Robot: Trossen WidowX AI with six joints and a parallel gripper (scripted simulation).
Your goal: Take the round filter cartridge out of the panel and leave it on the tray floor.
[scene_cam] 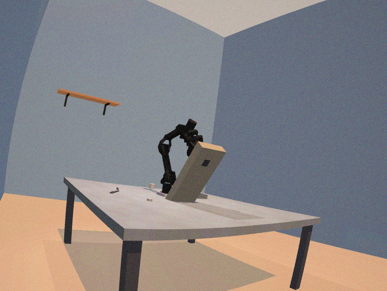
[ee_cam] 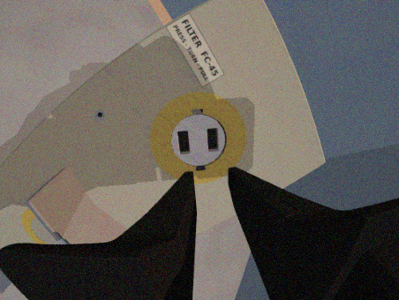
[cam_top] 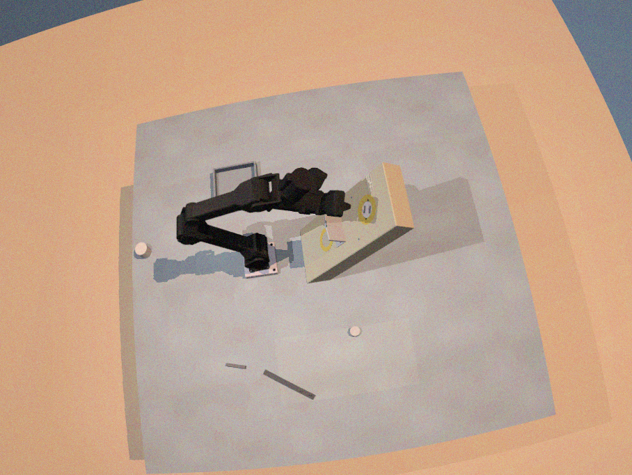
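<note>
In the wrist view the round filter cartridge (ee_cam: 199,139) is seen just above the centre of the frame, seated in the tilted service panel (ee_cam: 276,92) and ringed by a yellow collar (ee_cam: 237,132). Two dark narrow slots are shown side by side on its pale face. A white label (ee_cam: 195,49) reading "FILTER FC-45" is fixed to the panel above and slightly left of the collar.

The gripper (ee_cam: 210,174) is placed directly below the cartridge in this view. Its two dark fingertips are drawn near each other, a narrow gap being left between them, and nothing is held in that gap. The tips reach the lower edge of the yellow collar as pictured; whether the panel is touched cannot be told.

In the top view the gripper (cam_top: 349,206) is found at centre right of the frame, just left of the cartridge (cam_top: 366,208), which lies in the upper half of the panel (cam_top: 395,201). The tray (cam_top: 213,178) is seen left of centre, partly hidden behind the arm, well apart from the cartridge.
</note>
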